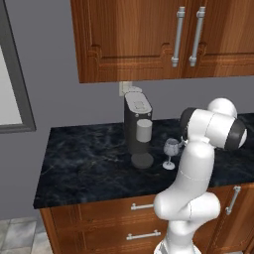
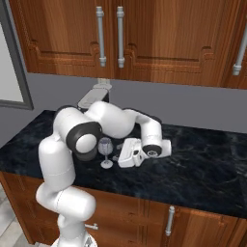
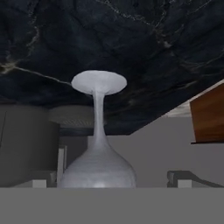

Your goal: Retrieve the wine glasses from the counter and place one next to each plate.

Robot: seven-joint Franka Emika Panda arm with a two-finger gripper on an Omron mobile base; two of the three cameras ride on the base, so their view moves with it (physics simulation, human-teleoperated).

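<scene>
The gripper (image 2: 116, 157) lies low over the counter (image 1: 89, 163), hand turned sideways and pointing at the glass (image 2: 105, 151) from its right; in the hand view the glass (image 3: 98, 148) appears upside down, bowl nearest the camera and centred, so the wrist is rolled over. I cannot tell from any view whether the fingers are spread or closed, nor whether they touch the bowl; they look just beside it. The glass stands upright on its foot on the black slab, just right of the coffee machine (image 1: 138, 129) and near its grey cup (image 1: 144, 131), well back from the counter's front edge. Judgement on handling: light, rigid, thin-walled and fragile; smooth, so likely to slip under a loose pinch; top-heavy on a narrow stem, so a sideways nudge could tip it toward the machine. The best hold is probably across the lower bowl or high on the stem, squeezed gently and lifted straight up before any swing. Arm pose: base column rises in front of the drawers (image 1: 144, 221), shoulder and elbow fold forward over the counter, forearm reaching out then bending back left toward the glass, under the wall cabinets (image 2: 144, 38).
</scene>
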